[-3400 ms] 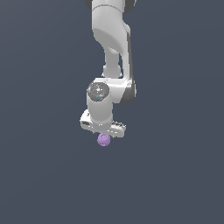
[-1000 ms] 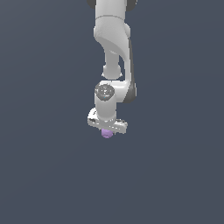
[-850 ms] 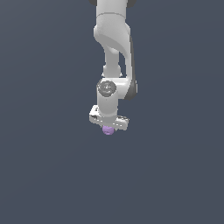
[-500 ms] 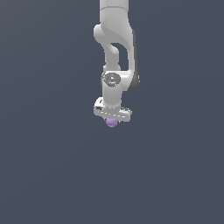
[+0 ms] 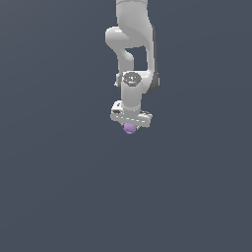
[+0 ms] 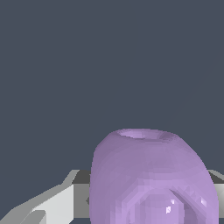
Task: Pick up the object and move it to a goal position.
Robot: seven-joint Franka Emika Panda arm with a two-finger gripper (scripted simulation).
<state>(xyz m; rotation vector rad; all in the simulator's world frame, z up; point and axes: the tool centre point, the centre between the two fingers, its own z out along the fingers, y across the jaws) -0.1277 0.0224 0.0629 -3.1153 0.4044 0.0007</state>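
Hand (image 5: 130, 126) closed on purple ball (image 5: 129, 129) (w/ swirl), fingers (image 6: 52, 205) touching

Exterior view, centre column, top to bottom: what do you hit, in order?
Arm → wrist joint → gripper → purple ball at its tip → bare dark grey floor.

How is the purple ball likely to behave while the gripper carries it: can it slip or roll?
The purple ball is rounded and has glossy highlights, so it may be slippery and could slip if the grip loosens. Set down, it would probably roll. It looks small under the gripper, so it is likely light, and it shows no dent, suggesting stiffness.
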